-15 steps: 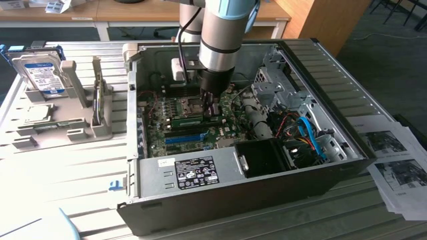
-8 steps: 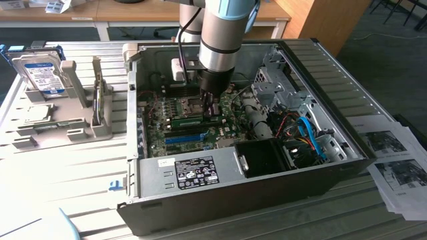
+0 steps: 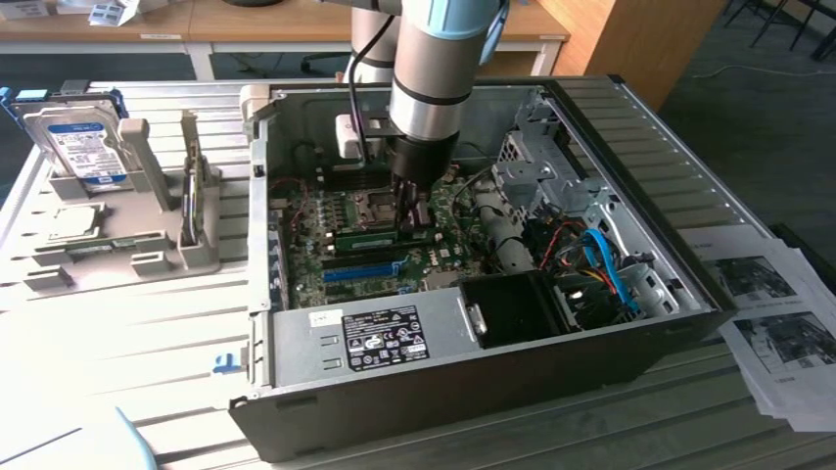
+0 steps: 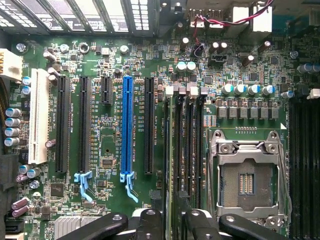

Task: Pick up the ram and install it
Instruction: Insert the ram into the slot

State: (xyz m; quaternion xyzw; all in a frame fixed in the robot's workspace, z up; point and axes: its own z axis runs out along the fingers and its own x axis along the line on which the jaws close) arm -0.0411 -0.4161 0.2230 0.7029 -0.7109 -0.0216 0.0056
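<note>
Wrist view: the tool (image 4: 173,226) straddles the ram (image 4: 173,200), which stands edge-on on the motherboard (image 4: 107,135) near the open processor socket (image 4: 248,177). Whether the tool grips it or stands loose I cannot tell.

open room above the motherboard (image 3: 327,220), between case walls (image 3: 653,166), drive cage (image 3: 530,147) and cables (image 3: 588,250)

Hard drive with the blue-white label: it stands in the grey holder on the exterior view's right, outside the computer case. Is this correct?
Not quite. The hard drive stands in the grey holder on the exterior view's left, not its right. It is outside the computer case, as you say. The exterior view shows this.
</note>
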